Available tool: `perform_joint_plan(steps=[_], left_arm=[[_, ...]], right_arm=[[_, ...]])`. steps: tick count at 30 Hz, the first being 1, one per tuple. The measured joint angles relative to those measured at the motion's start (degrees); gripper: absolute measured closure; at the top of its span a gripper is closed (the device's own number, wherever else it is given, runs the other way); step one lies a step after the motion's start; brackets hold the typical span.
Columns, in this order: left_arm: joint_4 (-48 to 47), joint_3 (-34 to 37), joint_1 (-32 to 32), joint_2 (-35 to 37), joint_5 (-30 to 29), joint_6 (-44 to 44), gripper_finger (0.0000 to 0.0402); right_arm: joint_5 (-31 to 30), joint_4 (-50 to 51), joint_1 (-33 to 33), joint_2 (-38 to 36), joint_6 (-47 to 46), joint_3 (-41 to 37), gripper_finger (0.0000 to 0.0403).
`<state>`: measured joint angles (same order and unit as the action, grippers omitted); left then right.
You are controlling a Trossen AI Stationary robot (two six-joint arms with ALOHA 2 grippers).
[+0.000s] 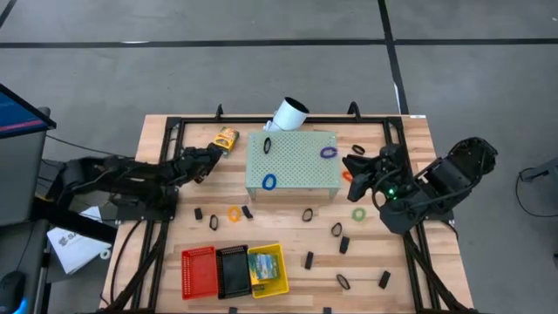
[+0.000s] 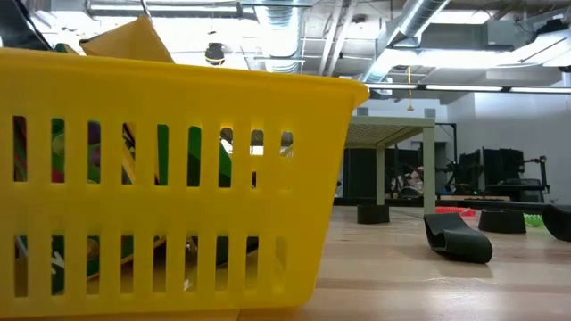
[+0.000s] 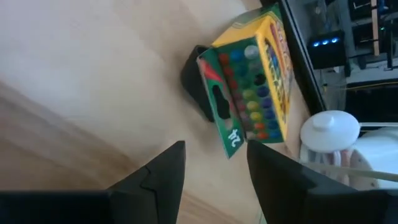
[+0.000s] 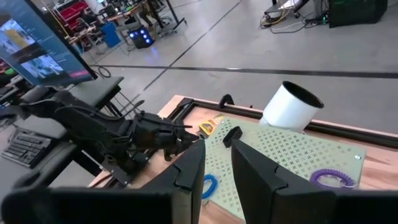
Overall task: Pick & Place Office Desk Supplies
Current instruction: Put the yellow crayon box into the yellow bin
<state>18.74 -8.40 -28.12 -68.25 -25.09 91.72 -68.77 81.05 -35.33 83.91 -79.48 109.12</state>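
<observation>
A yellow-orange crayon box (image 1: 227,138) (image 3: 252,81) lies on the table by the far-left corner of the pale green block (image 1: 292,164), with a black clip (image 3: 199,87) against its side. My left gripper (image 1: 207,160) (image 3: 214,155) stands open just short of the box, nothing between its fingers. My right gripper (image 1: 357,170) (image 4: 214,152) hangs open above the block's right end, holding nothing. Blue (image 1: 269,182), black (image 1: 267,146) and purple (image 1: 329,152) loops lie on the block. An orange loop (image 1: 234,213) and a green loop (image 1: 358,213) lie on the table.
A white tube (image 1: 288,113) leans at the block's far edge. Red (image 1: 198,270), black (image 1: 232,269) and yellow (image 1: 279,255) baskets stand at the near edge; the yellow one holds a crayon box. Several black clips (image 1: 336,229) are scattered near right. A black frame (image 1: 174,131) rims the table.
</observation>
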Motion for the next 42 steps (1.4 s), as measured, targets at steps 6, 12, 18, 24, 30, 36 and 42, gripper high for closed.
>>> perform_joint_plan(steps=[6,12,18,24,30,36,42], left_arm=[[6.92,-0.28,0.0,-5.71,-1.49,-0.09,0.0236],[9.02,-0.31,0.02,-8.19,-3.03,-0.05,0.0236],[8.75,-0.26,-0.07,-8.33,-4.42,0.27,0.0245],[8.65,-0.2,-1.17,-8.37,-4.95,-0.05,0.0278],[8.38,-0.15,-1.22,-8.42,-5.37,-3.27,0.0293],[8.29,-0.11,-1.22,-8.42,-5.41,-3.45,0.0296],[7.92,-0.11,-1.22,-8.42,-5.43,-3.3,0.03]], right_arm=[[0.0,-0.03,-1.09,0.01,-0.02,0.0,0.0326],[0.47,-0.08,-1.47,0.01,-0.82,0.0,0.0326],[1.44,-0.13,-1.8,0.01,-1.53,0.0,0.0326],[1.46,-0.25,-1.88,0.01,-1.53,0.0,0.0326],[1.46,-0.25,-2.12,0.01,-1.39,0.0,0.0326],[1.46,-0.28,-2.6,0.01,-1.33,0.0,0.0326],[1.47,-0.54,-2.97,0.01,-1.54,0.0,0.0326]])
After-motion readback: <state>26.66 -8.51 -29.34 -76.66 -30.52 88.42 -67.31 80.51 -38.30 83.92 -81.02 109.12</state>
